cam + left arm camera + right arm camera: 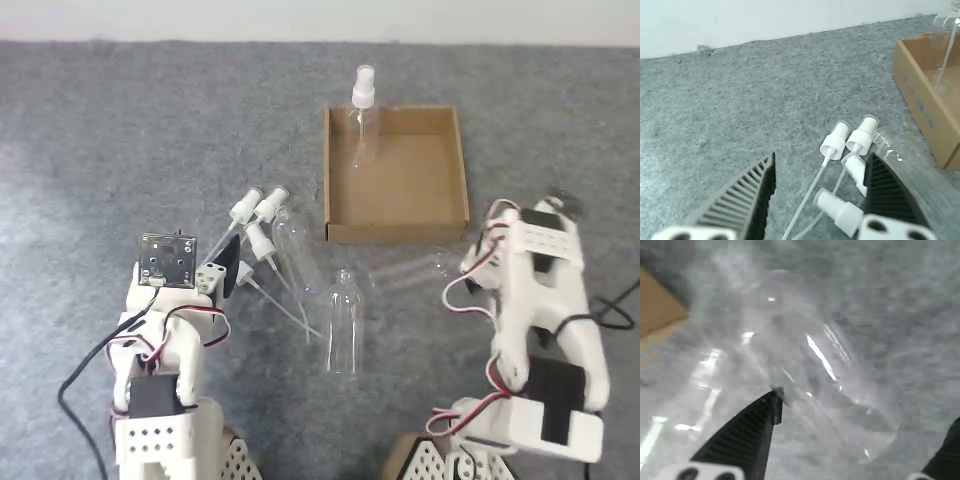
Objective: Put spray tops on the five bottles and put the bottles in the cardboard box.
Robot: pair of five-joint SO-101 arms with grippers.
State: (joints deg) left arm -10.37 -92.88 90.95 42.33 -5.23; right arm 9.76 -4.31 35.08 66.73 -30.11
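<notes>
Below the cardboard box (pixel 395 233), the right hand (pixel 865 410) gapes astride a fallen bottle (pixel 805 350), ready to grasp; the left hand (pixel 822 160) hangs open over spray tops (pixel 860 141).

Blurred at close range: bottle (pixel 810 365), outline unclear. Cut off by frame edge: cardboard box (pixel 925 100).

- Your table (pixel 90 200) is covered from edge to edge with a grey, felt-like cloth (pixel 180 110), its nap flecked light and dark.
- A white wall (pixel 300 20) closes the far side. The cloth runs right up to the foot of the wall and meets it in a nearly straight line.
- At the foot of the wall you can spot a small tuft of fluff (pixel 702 49) on the cloth's edge.
- The wall is plain, with a few faint specks.
- The light is soft and even, so shadows away from the wall are faint.
</notes>
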